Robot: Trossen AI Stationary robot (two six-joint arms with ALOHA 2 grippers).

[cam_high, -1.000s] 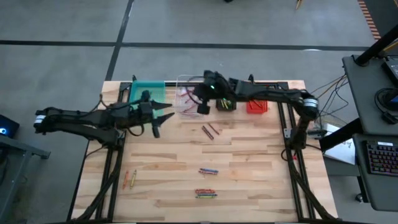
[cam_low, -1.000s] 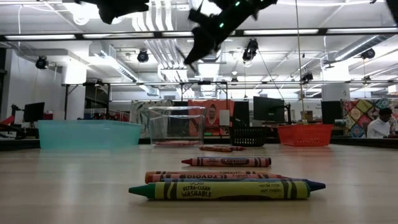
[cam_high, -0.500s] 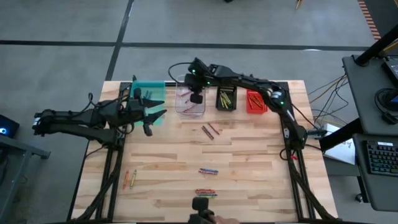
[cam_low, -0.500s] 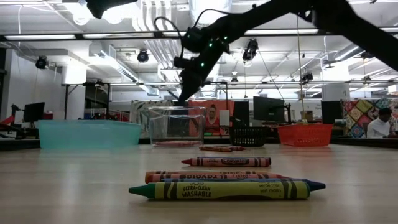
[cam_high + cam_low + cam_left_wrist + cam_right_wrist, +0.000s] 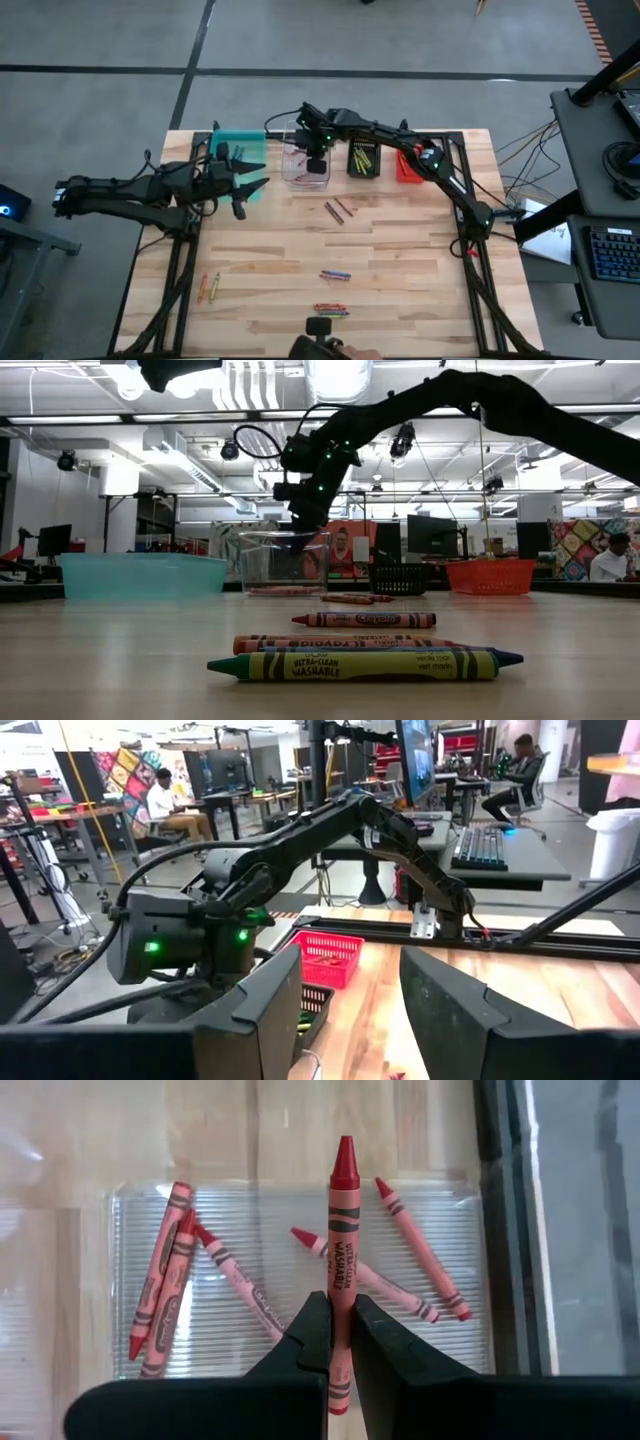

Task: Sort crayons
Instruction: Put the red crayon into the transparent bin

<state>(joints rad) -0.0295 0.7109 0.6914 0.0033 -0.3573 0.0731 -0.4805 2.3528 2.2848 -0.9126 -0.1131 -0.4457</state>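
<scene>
My right gripper (image 5: 342,1308) hangs over the clear bin (image 5: 303,178) at the table's far side, shut on a red crayon (image 5: 344,1200). Several red crayons (image 5: 240,1285) lie flat on the bin's floor. In the low view my right gripper (image 5: 300,528) stands just above the bin's rim (image 5: 284,536). My left gripper (image 5: 250,188) waits open, level, in front of the teal bin (image 5: 238,143), and its wrist view shows nothing between its fingers (image 5: 268,1010). Loose crayons (image 5: 338,210) lie on the wood. My right gripper pinches the red crayon's lower shaft (image 5: 342,1280) between its two fingers, which lie along it. The fingers slant down from the table's right side. The pointed tip (image 5: 344,1152) sticks out ahead of the fingertips, and the crayon is clear of the bin's floor.
A black bin (image 5: 363,158) holding yellow crayons and a red bin (image 5: 410,168) stand right of the clear one. More crayons lie mid-table (image 5: 335,275), near the front edge (image 5: 332,311) and at the front left (image 5: 208,288). Open wood lies between these groups.
My right gripper has come down from high above the table to just over the clear bin, moving toward the far edge and tipping steeply downward, still shut on the red crayon. My left gripper has drawn back a little toward the table's left edge.
</scene>
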